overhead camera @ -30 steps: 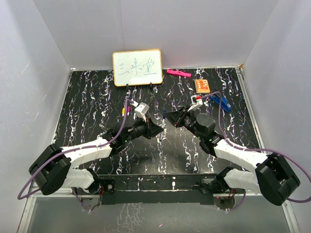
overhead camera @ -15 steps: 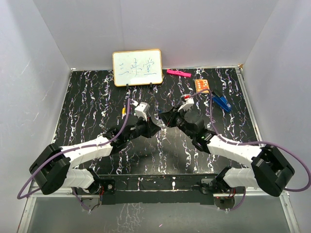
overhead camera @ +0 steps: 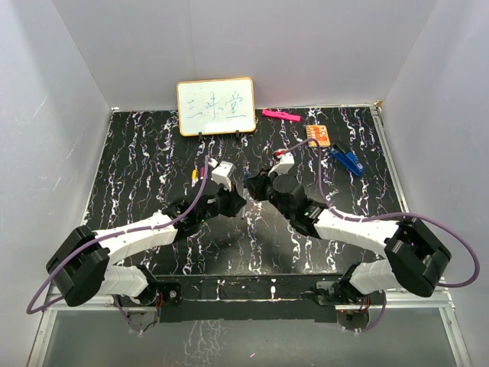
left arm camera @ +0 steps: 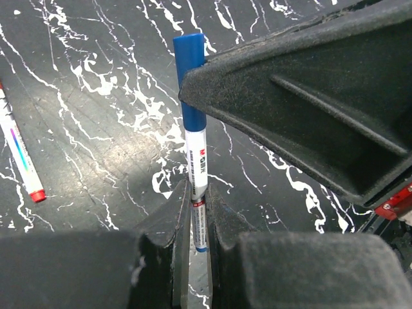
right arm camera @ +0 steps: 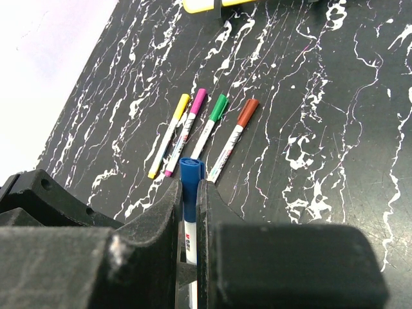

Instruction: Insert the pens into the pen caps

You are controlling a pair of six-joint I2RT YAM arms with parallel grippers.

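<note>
Over the middle of the black, white-veined tabletop (overhead camera: pixel 137 168) the two arms meet nose to nose. The left pincer (left arm camera: pixel 196 196) is pressed together on the white barrel of the blue pen (left arm camera: pixel 198 151), low on its printed part. The pen runs from there toward 12 o'clock in the left wrist view. The right pincer (right arm camera: pixel 190 187) is clamped on the blue cap (right arm camera: pixel 191 170), which sits on the far end of that same pen. Pen and cap are thus held in the air between the two pincers, and both sets of fingers are tight on them.

In the right wrist view four more pens lie side by side on the tabletop at about 12 o'clock from the held cap, each wearing its cap. They are a yellow pen (right arm camera: pixel 168 135), a magenta pen (right arm camera: pixel 185 132), a green pen (right arm camera: pixel 209 129) and a red-brown pen (right arm camera: pixel 233 138). From above the left arm hides most of this row.

At the back edge a whiteboard (overhead camera: pixel 216 106) stands at 12 o'clock. A pink bar (overhead camera: pixel 280 115), an orange board (overhead camera: pixel 318 135) and a blue clip (overhead camera: pixel 348 160) lie toward 1 and 2 o'clock.
</note>
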